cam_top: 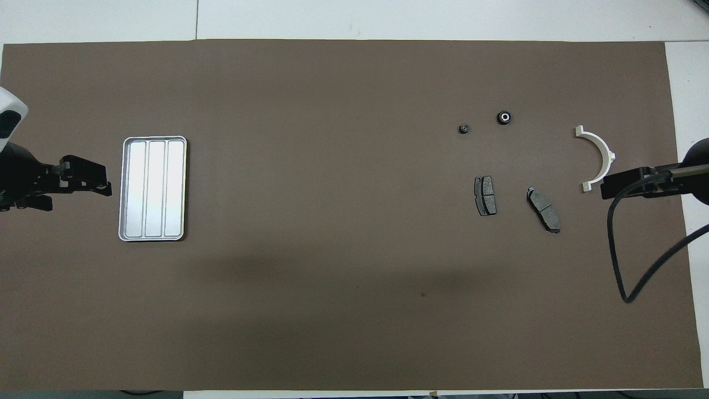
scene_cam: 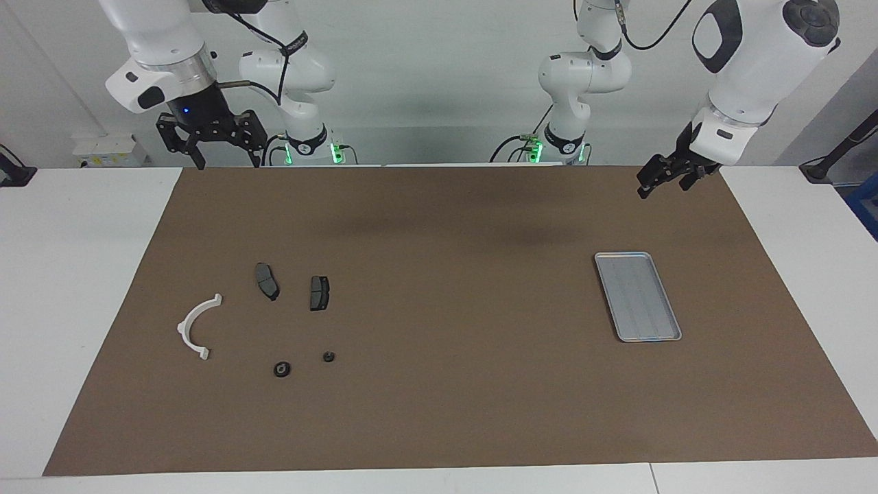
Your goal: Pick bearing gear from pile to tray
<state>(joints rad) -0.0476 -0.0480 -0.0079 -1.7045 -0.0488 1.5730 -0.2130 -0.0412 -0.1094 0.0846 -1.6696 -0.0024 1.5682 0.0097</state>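
Starting with the facing view, the right gripper (scene_cam: 225, 163) hangs at the upper left of the frame over the mat's (scene_cam: 446, 226) top edge, fingers spread wide and holding nothing. At the upper right, the left gripper (scene_cam: 660, 180) hovers above the mat's corner, also spread apart and empty. The pile sits at left centre: a white half-ring bracket (scene_cam: 194, 326), two dark brake pads (scene_cam: 266, 280) (scene_cam: 319, 293) just above and beside it, and lower down two small black round pieces, the larger one (scene_cam: 282, 369) and the smaller one (scene_cam: 328, 356). The tray (scene_cam: 637, 296) lies at right centre, bare.

Seen from overhead, the tray (cam_top: 153, 189) is at centre left with the left gripper (cam_top: 94, 183) just beside its edge in the frame. The bracket (cam_top: 599, 158), pads (cam_top: 485, 195) (cam_top: 544, 209) and round pieces (cam_top: 504, 117) (cam_top: 464, 128) lie at the upper right, well apart from the tray. The right gripper (cam_top: 609, 188) overlaps the bracket's lower end at the right edge.
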